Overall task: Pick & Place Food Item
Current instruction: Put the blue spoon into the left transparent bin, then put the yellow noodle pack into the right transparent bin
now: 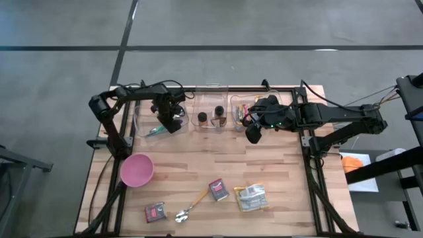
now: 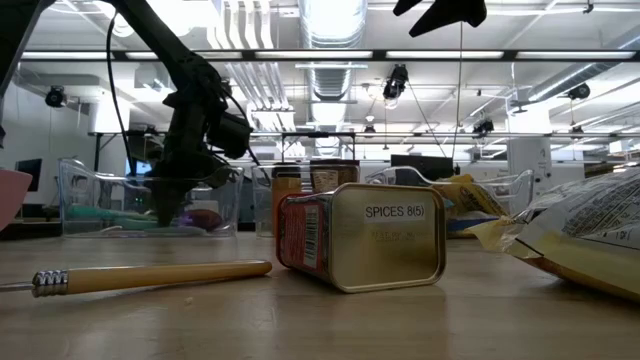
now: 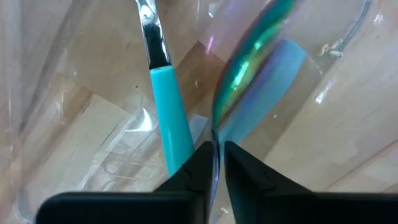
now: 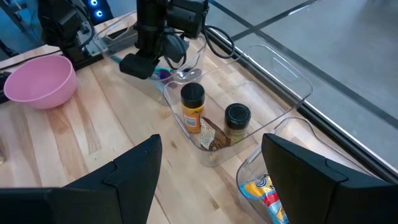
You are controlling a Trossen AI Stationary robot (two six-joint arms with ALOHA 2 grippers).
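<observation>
Iridescent utensil (image 3: 249, 68) stands tilted beside a teal-handled one (image 3: 171, 118) in the clear bin (image 1: 142, 122)

pink bowl (image 1: 137, 169), teal-handled utensil (image 3: 171, 118), iridescent spoon (image 3: 249, 56), gold spice tin (image 2: 362, 236).

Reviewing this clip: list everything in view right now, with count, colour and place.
Clear bins: three, along the table's far edge.
Utensils: teal handles, in the left bin.
Spice jars: two, dark lids, middle bin.
Snack packets: colourful, right bin.
Bowl: one, pink, front left.
Spoon: one, wooden handle, front centre.
Spice tins: two, red, either side of the spoon.
Snack bag: one, yellow, front right.
Left gripper: in the left bin, fingers slightly open around an iridescent utensil.
Right gripper: open, beside the right bin.
</observation>
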